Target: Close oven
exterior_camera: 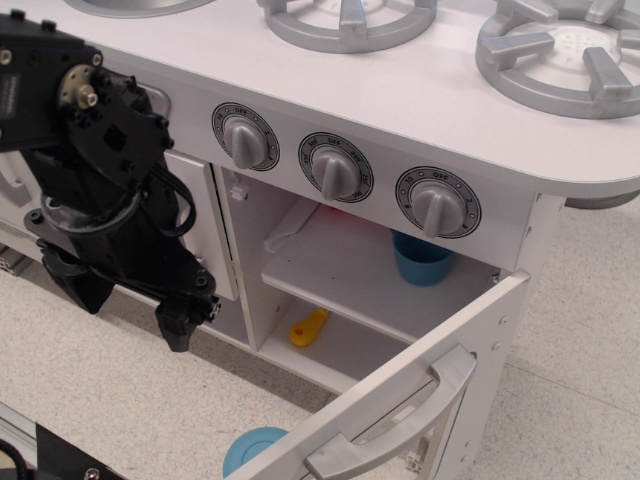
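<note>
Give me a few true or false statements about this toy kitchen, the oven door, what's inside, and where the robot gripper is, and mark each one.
1. The oven door is open. True.
2. A blue cup sits on the upper shelf inside the oven. True.
3. The gripper is clamped on the grey door handle. False: it hangs to the left of the oven, apart from the handle.
4. A yellow object lies on the lower level of the oven. True.
5. There are five knobs on the front panel. False: three knobs show.
</note>
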### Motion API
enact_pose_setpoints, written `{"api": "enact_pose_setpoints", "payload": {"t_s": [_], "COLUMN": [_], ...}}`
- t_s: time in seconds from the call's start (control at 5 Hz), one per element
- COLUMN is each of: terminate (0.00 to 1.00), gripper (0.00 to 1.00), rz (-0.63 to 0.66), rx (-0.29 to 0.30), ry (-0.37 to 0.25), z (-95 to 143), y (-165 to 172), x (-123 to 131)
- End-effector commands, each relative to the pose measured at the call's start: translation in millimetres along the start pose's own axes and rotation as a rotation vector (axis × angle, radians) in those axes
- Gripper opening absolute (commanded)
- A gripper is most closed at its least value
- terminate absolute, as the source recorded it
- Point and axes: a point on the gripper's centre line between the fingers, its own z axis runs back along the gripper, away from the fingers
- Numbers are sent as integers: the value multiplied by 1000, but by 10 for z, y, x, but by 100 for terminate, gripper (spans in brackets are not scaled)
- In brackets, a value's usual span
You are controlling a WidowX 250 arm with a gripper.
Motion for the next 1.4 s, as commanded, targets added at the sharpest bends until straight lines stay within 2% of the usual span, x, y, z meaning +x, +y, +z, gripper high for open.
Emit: {"api": "enact_pose_setpoints", "payload": {"t_s": [0.0,0.2,0.4,0.6,0.8,1.2], "terminate": [0,0,0,0,0,0], "gripper": [100,100,100,100,100,100], "rz": [0,-96,-172,-248,-331,-370], "rx": [0,-56,-99,-166,-180,-178], "ry": [0,38,-2,-21,-39,-48], "z": [0,-10,1,29,-39,-205], "y": [0,-234,-468,-666,-834,-1047], "x": [0,100,97,27,-83,-245]}}
